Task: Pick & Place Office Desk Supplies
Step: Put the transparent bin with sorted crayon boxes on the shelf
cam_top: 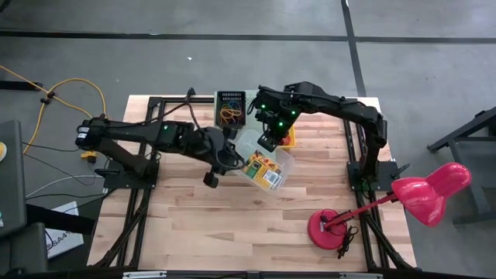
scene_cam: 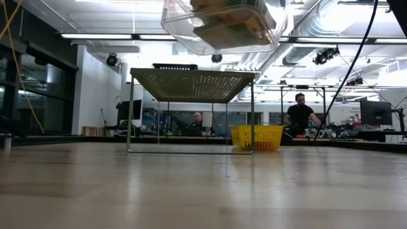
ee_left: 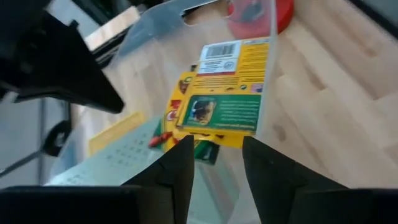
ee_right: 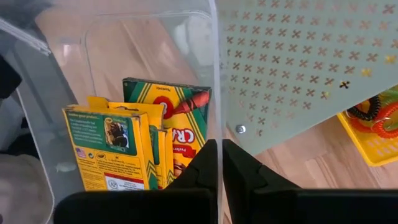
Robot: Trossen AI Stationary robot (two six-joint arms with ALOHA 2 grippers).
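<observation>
Clear bin with crayon boxes crowds perforated box.

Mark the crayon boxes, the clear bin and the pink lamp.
crayon boxes (ee_right: 115, 149): right wrist view, front box's green panel.
clear bin (scene_cam: 219, 25): low view, lifted underside.
pink lamp (cam_top: 432, 188): high view, shade.

1. A grey concrete floor surrounded the wooden table.
2. Ceiling strip lights and exposed ducts hung overhead.
3. Two people sat at distant benches.
</observation>
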